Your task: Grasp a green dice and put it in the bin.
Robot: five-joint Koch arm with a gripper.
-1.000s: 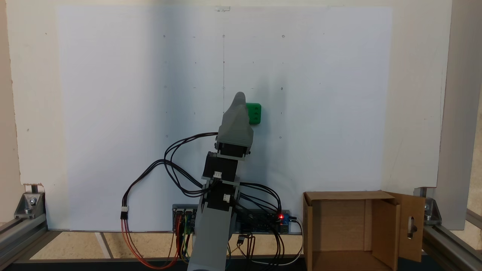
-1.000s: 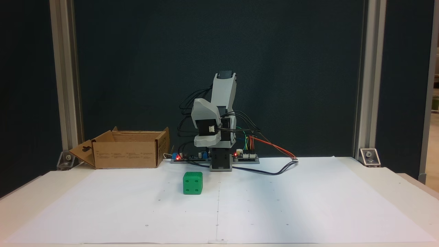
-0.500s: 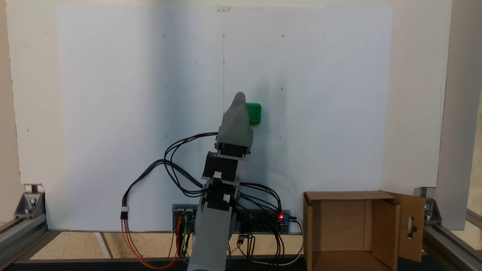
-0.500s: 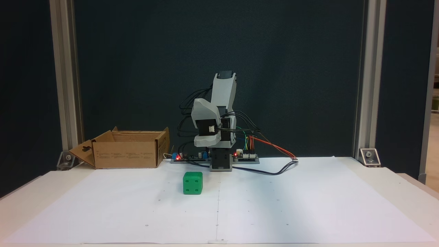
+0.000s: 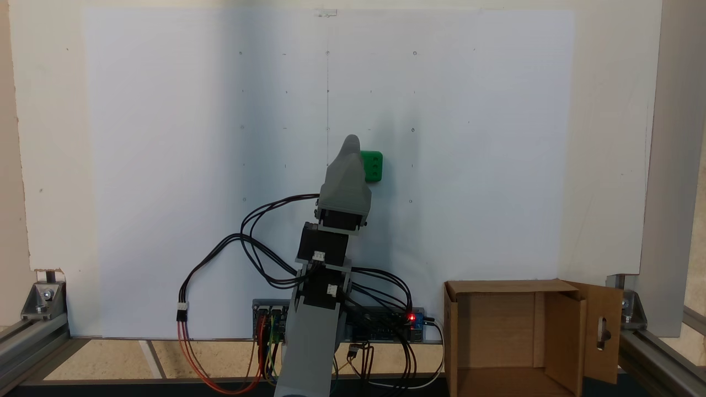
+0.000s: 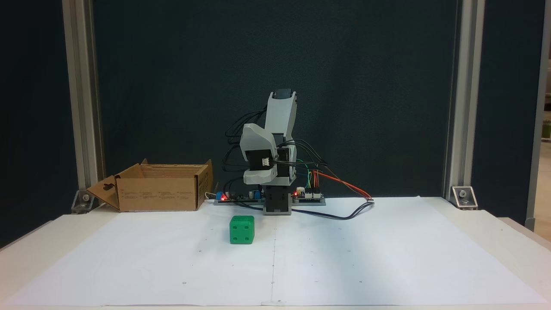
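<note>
The green dice [image 6: 242,230] sits on white paper [image 6: 344,258], at seven o'clock from the arm's base. The gripper [image 6: 259,175] hangs above it, holding nothing; its opening cannot be told. The bin [image 6: 159,193] stands at nine o'clock.

The green dice [image 6: 242,230] is a small bright green cube with rounded corners, sitting flat on the white paper sheet [image 6: 344,258]. In a fixed view the face toward the camera shows four pips. From above [image 5: 373,166] its left part is hidden and a row of three pips shows. The bin [image 6: 161,191] is a brown cardboard box, open on top, well apart from the dice at the table's back edge. One flap [image 5: 603,330] sticks outward and has a slot-shaped cutout.
</note>
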